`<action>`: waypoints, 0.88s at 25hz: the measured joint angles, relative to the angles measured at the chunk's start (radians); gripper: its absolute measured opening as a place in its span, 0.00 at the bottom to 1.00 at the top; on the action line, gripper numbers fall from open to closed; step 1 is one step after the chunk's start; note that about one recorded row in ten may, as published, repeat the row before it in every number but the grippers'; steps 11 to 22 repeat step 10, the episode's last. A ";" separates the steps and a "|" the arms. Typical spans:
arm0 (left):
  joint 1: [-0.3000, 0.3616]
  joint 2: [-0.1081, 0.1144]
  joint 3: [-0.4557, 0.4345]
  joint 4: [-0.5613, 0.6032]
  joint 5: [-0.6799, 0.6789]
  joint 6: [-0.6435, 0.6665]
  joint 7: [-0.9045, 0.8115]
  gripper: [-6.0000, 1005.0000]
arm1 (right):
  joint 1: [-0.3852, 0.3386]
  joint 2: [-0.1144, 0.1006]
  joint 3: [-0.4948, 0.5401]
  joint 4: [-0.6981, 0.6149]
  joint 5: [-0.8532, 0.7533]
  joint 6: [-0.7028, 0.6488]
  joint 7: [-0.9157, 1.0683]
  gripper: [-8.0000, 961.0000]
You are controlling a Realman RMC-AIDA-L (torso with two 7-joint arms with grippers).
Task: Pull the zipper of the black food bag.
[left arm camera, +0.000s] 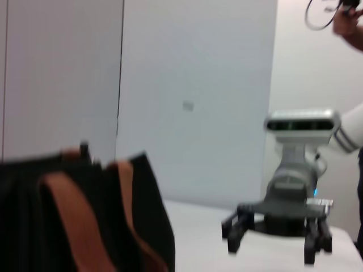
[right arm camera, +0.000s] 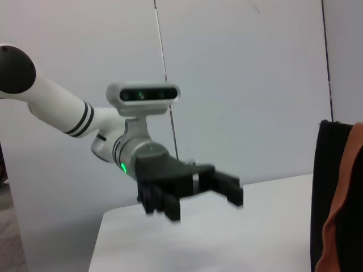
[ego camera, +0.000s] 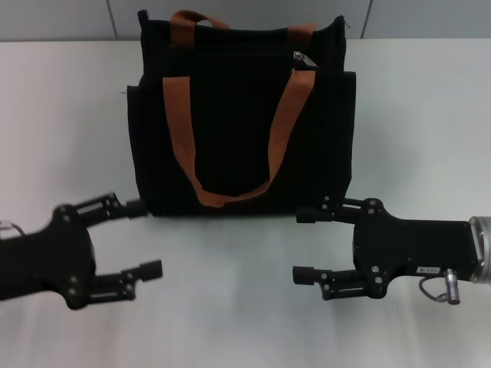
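The black food bag [ego camera: 242, 123] stands upright on the bench [ego camera: 61, 115], soft and likely to shift, so the small silver zipper [ego camera: 300, 57] at its top needs pinching while both the left gripper [ego camera: 136, 239] and right gripper [ego camera: 305, 245] hover nearby, jaws open.

A matt black cloth food bag [ego camera: 238, 123] carries two orange-brown woven webbing handles [ego camera: 181, 123], while a small silver metal zipper pull [ego camera: 301, 57] glints on its top edge. The table [ego camera: 414, 115] beneath is smooth, pale and faintly sheeny. The left gripper [ego camera: 146, 239] and right gripper [ego camera: 305, 245] look like matt black hard plastic or metal, the right one's wrist ending in brushed silver metal.
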 joint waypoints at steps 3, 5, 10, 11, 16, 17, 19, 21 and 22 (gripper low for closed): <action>-0.001 -0.012 0.002 -0.022 0.044 -0.038 0.010 0.82 | -0.001 0.002 -0.003 0.010 0.000 0.004 -0.021 0.79; -0.002 -0.014 0.002 -0.022 0.049 -0.038 0.010 0.82 | -0.003 0.003 -0.003 0.013 0.000 0.005 -0.031 0.79; -0.002 -0.017 0.002 -0.023 0.062 -0.034 0.011 0.82 | -0.003 0.005 -0.002 0.027 0.000 0.012 -0.055 0.79; -0.002 -0.017 0.002 -0.023 0.062 -0.034 0.011 0.82 | -0.003 0.005 -0.002 0.027 0.000 0.012 -0.055 0.79; -0.002 -0.017 0.002 -0.023 0.062 -0.034 0.011 0.82 | -0.003 0.005 -0.002 0.027 0.000 0.012 -0.055 0.79; -0.002 -0.017 0.002 -0.023 0.062 -0.034 0.011 0.82 | -0.003 0.005 -0.002 0.027 0.000 0.012 -0.055 0.79; -0.002 -0.017 0.002 -0.023 0.062 -0.034 0.011 0.82 | -0.003 0.005 -0.002 0.027 0.000 0.012 -0.055 0.79; -0.002 -0.017 0.002 -0.023 0.062 -0.034 0.011 0.82 | -0.003 0.005 -0.002 0.027 0.000 0.012 -0.055 0.79; -0.002 -0.017 0.002 -0.023 0.062 -0.034 0.011 0.82 | -0.003 0.005 -0.002 0.027 0.000 0.012 -0.055 0.79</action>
